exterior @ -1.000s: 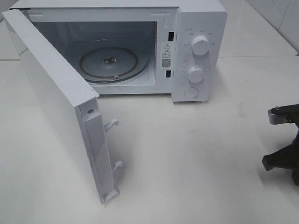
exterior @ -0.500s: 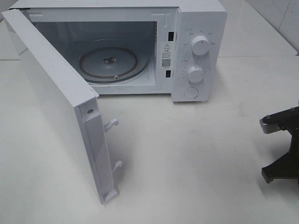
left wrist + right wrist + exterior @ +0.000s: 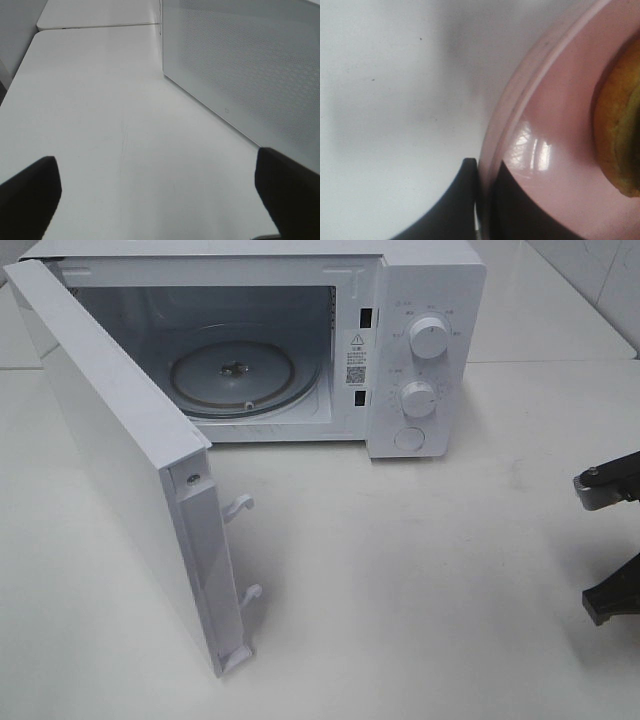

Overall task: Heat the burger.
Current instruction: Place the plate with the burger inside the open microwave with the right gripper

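White table (image 3: pixel 420 560), open microwave (image 3: pixel 452 285), right fingers (image 3: pixel 451 206) pinching plate (image 3: pixel 560 100)

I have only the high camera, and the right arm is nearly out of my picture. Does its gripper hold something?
Observer: Yes, the right gripper is shut on the rim of a pink plate.
Operator: What lies on this plate?
Observer: It looks like the burger; only part of its golden-brown bun shows, cut by the picture's edge.
Operator: And the left gripper?
Observer: The left gripper is open and empty, over the table, beside the microwave door.
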Controlling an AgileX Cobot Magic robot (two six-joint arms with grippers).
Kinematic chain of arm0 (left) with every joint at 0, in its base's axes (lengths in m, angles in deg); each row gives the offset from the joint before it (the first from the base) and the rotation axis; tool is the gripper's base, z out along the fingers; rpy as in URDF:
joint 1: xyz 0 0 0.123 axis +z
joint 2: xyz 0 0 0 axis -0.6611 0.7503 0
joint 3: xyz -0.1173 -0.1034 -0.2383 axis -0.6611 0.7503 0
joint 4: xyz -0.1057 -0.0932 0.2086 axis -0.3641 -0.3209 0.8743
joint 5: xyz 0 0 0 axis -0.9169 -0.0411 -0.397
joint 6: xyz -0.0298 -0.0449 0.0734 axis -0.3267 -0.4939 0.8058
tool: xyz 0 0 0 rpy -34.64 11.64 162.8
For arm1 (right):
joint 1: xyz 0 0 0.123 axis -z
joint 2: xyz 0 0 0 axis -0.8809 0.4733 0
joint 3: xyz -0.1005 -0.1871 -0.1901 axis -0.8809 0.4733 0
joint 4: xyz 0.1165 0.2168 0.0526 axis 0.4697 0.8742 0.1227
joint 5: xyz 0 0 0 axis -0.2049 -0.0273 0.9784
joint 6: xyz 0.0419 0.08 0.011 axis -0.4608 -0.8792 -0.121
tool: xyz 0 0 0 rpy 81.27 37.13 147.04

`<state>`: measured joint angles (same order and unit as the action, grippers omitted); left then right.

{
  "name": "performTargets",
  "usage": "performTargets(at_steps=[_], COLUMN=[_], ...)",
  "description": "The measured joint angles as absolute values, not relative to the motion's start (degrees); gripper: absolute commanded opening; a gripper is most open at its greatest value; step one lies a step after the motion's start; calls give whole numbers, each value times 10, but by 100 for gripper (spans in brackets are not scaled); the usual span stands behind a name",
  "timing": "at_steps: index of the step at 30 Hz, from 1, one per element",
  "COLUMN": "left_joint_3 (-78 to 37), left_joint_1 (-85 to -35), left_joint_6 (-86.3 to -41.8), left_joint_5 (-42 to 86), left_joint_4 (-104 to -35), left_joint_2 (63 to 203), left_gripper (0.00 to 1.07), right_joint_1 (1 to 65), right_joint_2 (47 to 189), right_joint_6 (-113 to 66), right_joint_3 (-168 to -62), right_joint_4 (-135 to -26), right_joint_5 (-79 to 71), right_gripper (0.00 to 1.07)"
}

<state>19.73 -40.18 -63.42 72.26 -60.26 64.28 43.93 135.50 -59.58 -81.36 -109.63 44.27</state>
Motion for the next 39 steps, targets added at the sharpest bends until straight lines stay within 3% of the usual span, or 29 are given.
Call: performTargets(at_steps=[17, 39], left_joint_3=[197, 197], left_joint_1=[-402, -402], left_joint_6=[-634, -634], left_joint_5=[723, 723], left_joint_4=[-603, -603], left_joint_2=[643, 643], left_gripper=[98, 98], right_joint_1=[333, 151], right_joint_2=[1307, 1306], right_joint_6=[-590, -561], right_joint_3=[-814, -814], right_joint_4=[-1103, -1103], right_joint_5=[494, 513], right_gripper=[0, 0])
